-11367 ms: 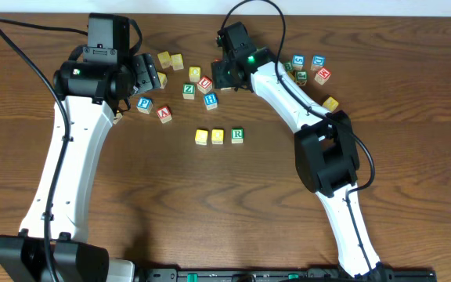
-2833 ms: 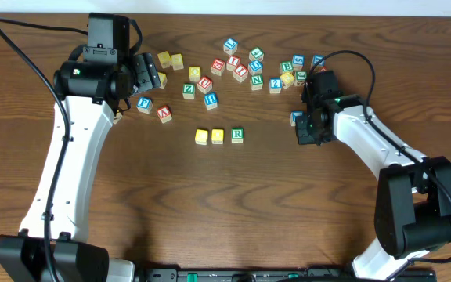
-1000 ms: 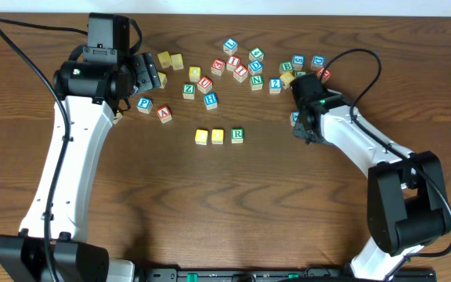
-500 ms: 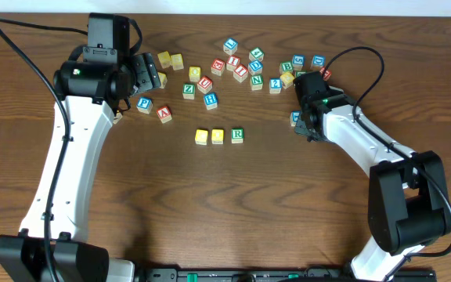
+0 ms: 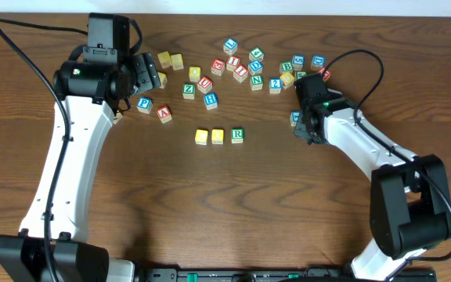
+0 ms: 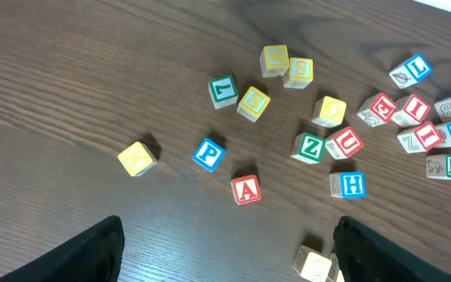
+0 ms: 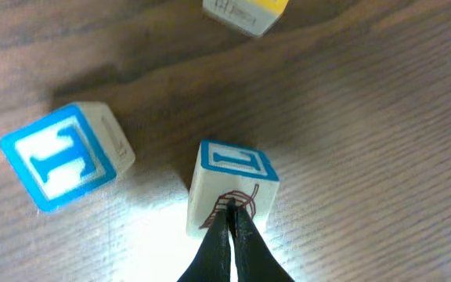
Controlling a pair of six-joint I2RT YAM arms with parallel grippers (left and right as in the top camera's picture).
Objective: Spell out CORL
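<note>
1. Nearest, the left yellow cube [image 5: 202, 136], middle yellow cube [image 5: 218, 135] and green R cube [image 5: 237, 135] sit in a row; the L belongs just right of R.
2. Farther right, the right gripper [image 7: 229, 227] has its fingers pressed together at the L cube [image 7: 237, 176]'s near side, not around it. It should part them, straddle the cube squarely, then clamp.
3. Farthest, the left gripper [image 6: 229, 235] hangs spread wide above scattered blocks [image 6: 246, 189].

L cube [image 5: 294, 117] mostly hidden under right hand [image 5: 302, 126], yellow cube [image 7: 245, 12] cut off by top edge
</note>
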